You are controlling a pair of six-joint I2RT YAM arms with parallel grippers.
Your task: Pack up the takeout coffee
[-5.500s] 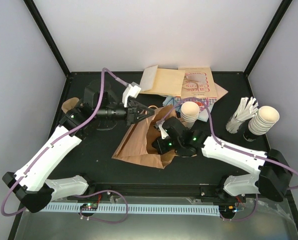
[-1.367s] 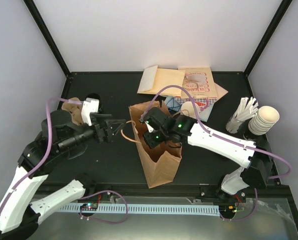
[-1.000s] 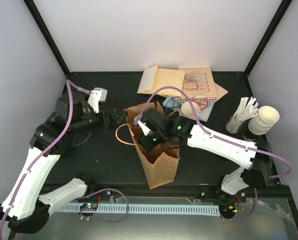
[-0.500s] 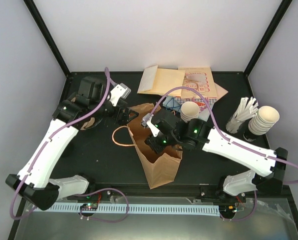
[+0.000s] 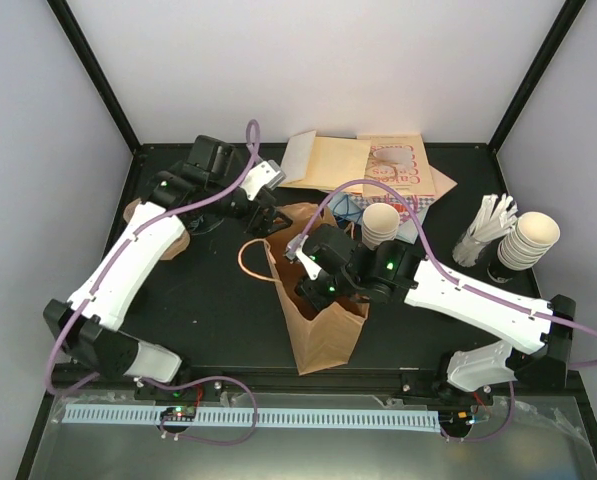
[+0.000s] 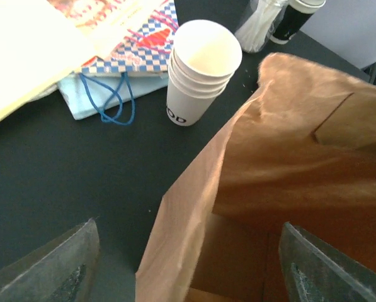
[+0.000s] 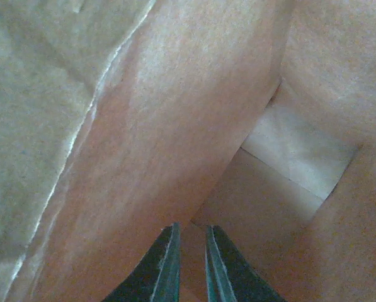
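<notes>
A tall brown paper bag (image 5: 323, 320) stands upright with its mouth open in the middle of the black table (image 5: 208, 310). The left gripper (image 6: 188, 223) hangs over the far rim of this bag. Its two grey fingers (image 6: 55, 267) stand wide apart, with the edge of the bag's wall in the space between them, and they grip nothing.

The right gripper (image 7: 192, 226) is down inside the mouth of the bag. Its dark fingers are closed to a thin slit, and the left inner wall of the bag is only seen behind that slit, so the gripper holds nothing. Beyond the fingers, the flat pale bottom of the bag is in view.

Just behind the bag, to its right, stands a nested stack of cream-white paper cups (image 6: 203, 63), beside a blue-and-white checkered paper (image 6: 134, 47). A second stack of cream cups (image 5: 533, 235) stands at the right edge of the table, next to a bundle of white sticks (image 5: 488, 222).

The takeout coffee itself, a single cup, I cannot find in any view.
</notes>
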